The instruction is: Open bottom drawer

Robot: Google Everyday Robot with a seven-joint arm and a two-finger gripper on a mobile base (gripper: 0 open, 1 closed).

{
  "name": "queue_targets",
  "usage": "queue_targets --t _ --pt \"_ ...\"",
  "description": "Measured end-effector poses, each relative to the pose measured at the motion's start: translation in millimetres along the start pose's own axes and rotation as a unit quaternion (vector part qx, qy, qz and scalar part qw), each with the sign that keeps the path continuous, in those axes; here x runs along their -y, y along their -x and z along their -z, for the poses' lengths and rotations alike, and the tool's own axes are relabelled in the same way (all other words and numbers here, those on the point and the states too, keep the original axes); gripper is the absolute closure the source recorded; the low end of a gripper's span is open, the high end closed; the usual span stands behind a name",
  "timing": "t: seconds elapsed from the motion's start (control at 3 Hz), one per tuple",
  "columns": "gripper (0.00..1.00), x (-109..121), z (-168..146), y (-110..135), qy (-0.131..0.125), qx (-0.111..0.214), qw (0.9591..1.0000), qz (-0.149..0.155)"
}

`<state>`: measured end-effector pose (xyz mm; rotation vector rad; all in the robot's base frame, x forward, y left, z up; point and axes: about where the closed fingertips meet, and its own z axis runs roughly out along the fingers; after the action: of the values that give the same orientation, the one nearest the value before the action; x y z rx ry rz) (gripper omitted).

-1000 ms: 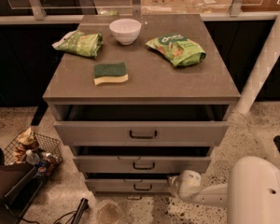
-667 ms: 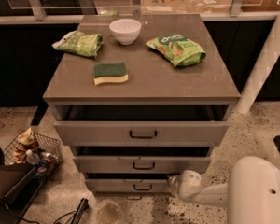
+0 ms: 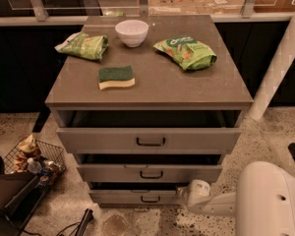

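Sitting lowest in the grey cabinet, the bottom drawer stands slightly out, a dark gap above its front; the gripper is at the drawer's right end, low by the floor; it is shut, and whether it is holding anything cannot be told; a bowl stands near the top's back edge.

No readable text — print on the green bags cannot be made out; the hand sits at the right end of the bottom drawer.

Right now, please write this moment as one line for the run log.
gripper: low, by right end of bottom drawer front | bottom drawer: slightly out | handle: free, left of gripper
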<state>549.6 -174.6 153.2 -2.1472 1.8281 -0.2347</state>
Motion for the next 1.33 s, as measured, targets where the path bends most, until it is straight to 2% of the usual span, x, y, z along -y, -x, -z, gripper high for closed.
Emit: queue_targets --t 0.33,1.0,1.33 --pt "1.0 -15 5 0 0.014 -0.002 0.9999 -0.003" --pt "1.0 -14 6 0 0.014 -0.002 0.9999 -0.003" --pt "1.0 -24 15 3 0.022 -0.005 0.9997 -0.002"
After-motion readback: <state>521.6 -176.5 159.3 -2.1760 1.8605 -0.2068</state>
